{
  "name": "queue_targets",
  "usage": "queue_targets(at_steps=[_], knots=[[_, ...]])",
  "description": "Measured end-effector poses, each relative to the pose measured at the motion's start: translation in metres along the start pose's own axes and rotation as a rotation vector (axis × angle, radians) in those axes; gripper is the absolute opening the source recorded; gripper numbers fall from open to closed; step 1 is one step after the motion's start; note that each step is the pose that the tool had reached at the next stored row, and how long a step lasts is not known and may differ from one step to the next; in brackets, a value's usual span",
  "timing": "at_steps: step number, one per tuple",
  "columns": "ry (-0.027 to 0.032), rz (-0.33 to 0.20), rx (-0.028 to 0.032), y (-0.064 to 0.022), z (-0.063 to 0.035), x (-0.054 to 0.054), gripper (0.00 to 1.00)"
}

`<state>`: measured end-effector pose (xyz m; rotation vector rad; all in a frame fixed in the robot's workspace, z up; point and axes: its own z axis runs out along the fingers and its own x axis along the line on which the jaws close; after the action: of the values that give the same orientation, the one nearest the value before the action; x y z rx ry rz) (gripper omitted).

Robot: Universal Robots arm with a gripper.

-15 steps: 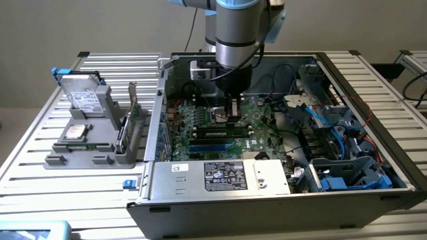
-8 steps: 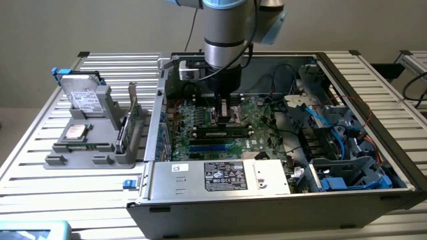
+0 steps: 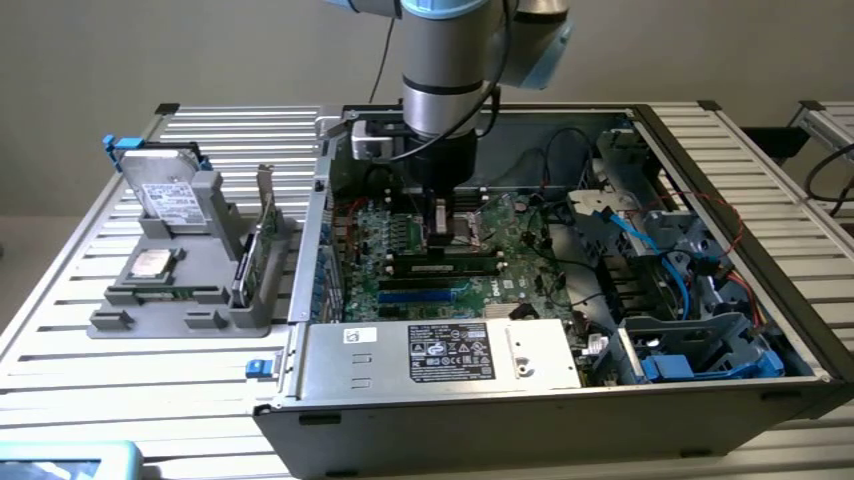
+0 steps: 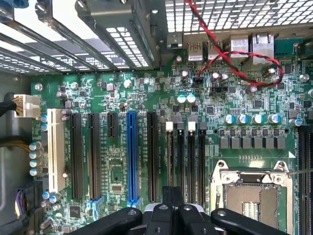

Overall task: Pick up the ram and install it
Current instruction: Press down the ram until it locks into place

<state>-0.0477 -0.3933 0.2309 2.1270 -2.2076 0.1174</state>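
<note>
The arm reaches down into the open computer case [image 3: 561,390] on the slatted counter [image 3: 80,340]. Its pincer [image 3: 441,232] hangs low over the motherboard [image 3: 400,240], just above the memory slots. The pincer is clenched, and nothing can be made out between its tips. The ram [image 3: 445,267] lies seated lengthwise in a slot directly below the pincer, next to the blue slots [image 3: 420,290] nearer the power supply [image 3: 447,352].

In the wrist view the pincer [image 4: 171,208] hovers over the row of black memory slots [image 4: 186,156], beside the empty CPU socket [image 4: 254,193].

Outside the case, on the exterior view's left, a grey holder [image 3: 180,300] carries a drive [image 3: 167,195], a processor [image 3: 150,263] and an upright expansion card [image 3: 260,240].
</note>
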Motion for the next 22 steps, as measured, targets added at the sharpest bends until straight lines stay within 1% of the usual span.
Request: queue_targets(at_steps=[2,5,8,17,20,22], knots=[[-0.0020,0.000,-0.0010,0.0006,0.0004,-0.0001,0.11],[-0.0054,0.001,-0.0009,0.0022,0.0008,-0.0002,0.11],[-0.0055,0.002,-0.0013,0.0044,0.0017,-0.0001,0.11],[-0.0068,0.003,-0.0014,0.0054,0.0063,-0.0005,0.11],[-0.0070,0.003,-0.0013,0.0054,0.0064,-0.0006,0.11],[-0.0089,0.003,-0.0004,0.0054,0.0034,-0.0005,0.11]])
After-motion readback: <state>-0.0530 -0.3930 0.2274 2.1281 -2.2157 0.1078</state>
